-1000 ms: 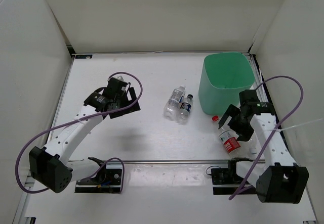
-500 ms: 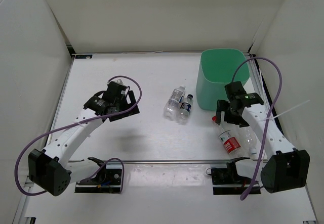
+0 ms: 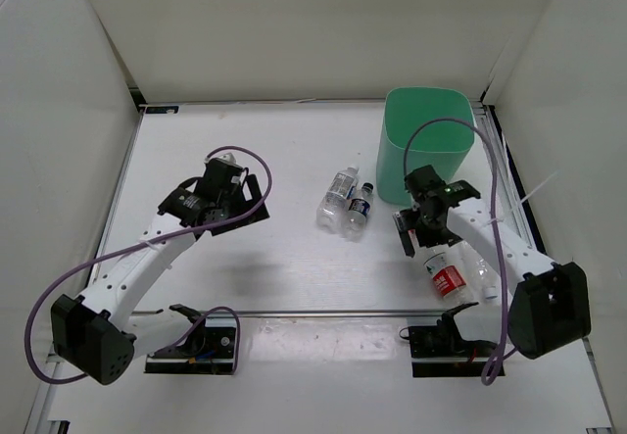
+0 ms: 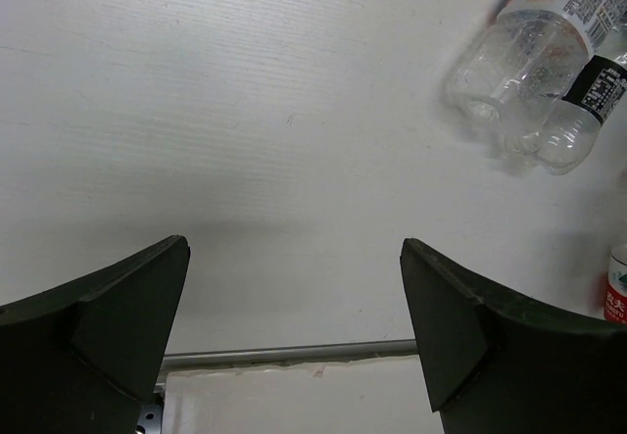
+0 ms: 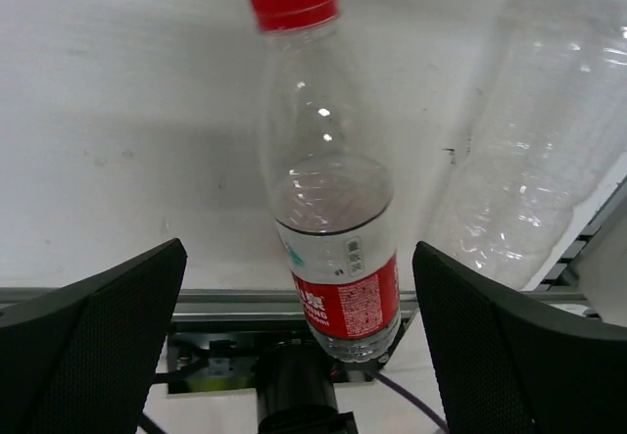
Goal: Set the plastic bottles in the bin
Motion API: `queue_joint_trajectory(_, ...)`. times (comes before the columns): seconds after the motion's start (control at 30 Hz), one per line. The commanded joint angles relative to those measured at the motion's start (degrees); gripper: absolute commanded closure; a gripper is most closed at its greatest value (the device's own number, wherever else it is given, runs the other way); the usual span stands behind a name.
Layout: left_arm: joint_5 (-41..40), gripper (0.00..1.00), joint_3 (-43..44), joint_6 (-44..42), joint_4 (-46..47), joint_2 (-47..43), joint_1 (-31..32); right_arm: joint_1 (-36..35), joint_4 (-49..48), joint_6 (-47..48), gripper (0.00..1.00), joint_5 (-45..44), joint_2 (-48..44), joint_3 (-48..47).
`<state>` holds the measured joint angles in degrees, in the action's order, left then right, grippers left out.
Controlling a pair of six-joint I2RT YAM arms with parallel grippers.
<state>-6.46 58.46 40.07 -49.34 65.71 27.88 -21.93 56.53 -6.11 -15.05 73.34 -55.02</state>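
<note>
The red-capped bottle (image 5: pixel 328 209) lies on the table near the front rail, and its red label shows in the top view (image 3: pixel 448 279). My right gripper (image 3: pixel 421 241) is open and hovers over its cap end, a finger on each side (image 5: pixel 299 287), not touching. The white-capped bottle (image 3: pixel 338 191) and the dark-capped bottle (image 3: pixel 360 207) lie side by side mid-table, also in the left wrist view (image 4: pixel 549 23) (image 4: pixel 593 91). My left gripper (image 3: pixel 245 204) (image 4: pixel 294 258) is open and empty, left of that pair. The mint-green bin (image 3: pixel 431 111) stands at the far right.
A further clear bottle with no label showing (image 5: pixel 539 150) lies right of the red-capped one (image 3: pixel 480 272). The metal front rail (image 4: pixel 294 354) runs along the near table edge. White walls close in the table on three sides. The right arm's purple cable loops over the bin.
My right gripper has mainly turned in place, now over the red-capped bottle's cap end. The left arm has shifted only slightly. The bottles have not moved.
</note>
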Motion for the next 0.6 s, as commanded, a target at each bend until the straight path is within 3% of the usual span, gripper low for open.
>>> queue_joint_trajectory(0.0,0.0,0.0,-0.2,0.3,-0.4,-2.3,0.2,-3.1,-0.8,4.5,0.0,-1.5,0.6,4.1)
queue_joint_trajectory(0.27,0.0,0.0,-1.5,0.3,-2.1,-4.5,0.2,-4.5,-3.5,4.5,0.0,-9.7,5.7,6.0)
queue_joint_trajectory(0.57,0.0,0.0,-4.5,1.4,-2.6,-8.7,0.2,-4.5,-3.5,4.5,0.03,-3.1,16.0,3.0)
